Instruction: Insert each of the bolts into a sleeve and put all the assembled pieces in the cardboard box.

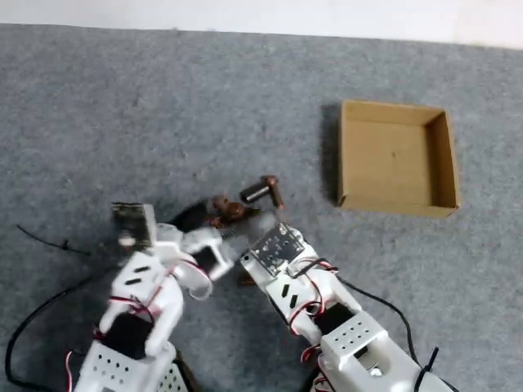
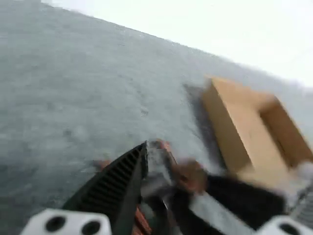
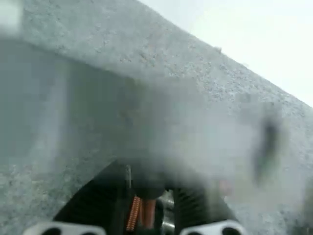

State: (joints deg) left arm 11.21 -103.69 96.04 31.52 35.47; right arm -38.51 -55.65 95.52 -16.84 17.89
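Meeting well clear of the cardboard box (image 1: 397, 207), right claw (image 3: 149, 196) grips bolt (image 3: 139, 213); left claw (image 2: 152, 183) unclear.

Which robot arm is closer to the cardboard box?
Right. The right arm stands left of the cardboard box in the high view, apart from it; the left arm is beyond it, farther left.

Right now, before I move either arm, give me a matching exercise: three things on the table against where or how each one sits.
Things:
1. cardboard box
2. dark sleeve
3. thin black strand

States:
A. lying on its side on the carpet, apart from the box
B. near the high view's left edge
C. open-topped, nothing inside

Pairs: 1-C, 2-A, 3-B
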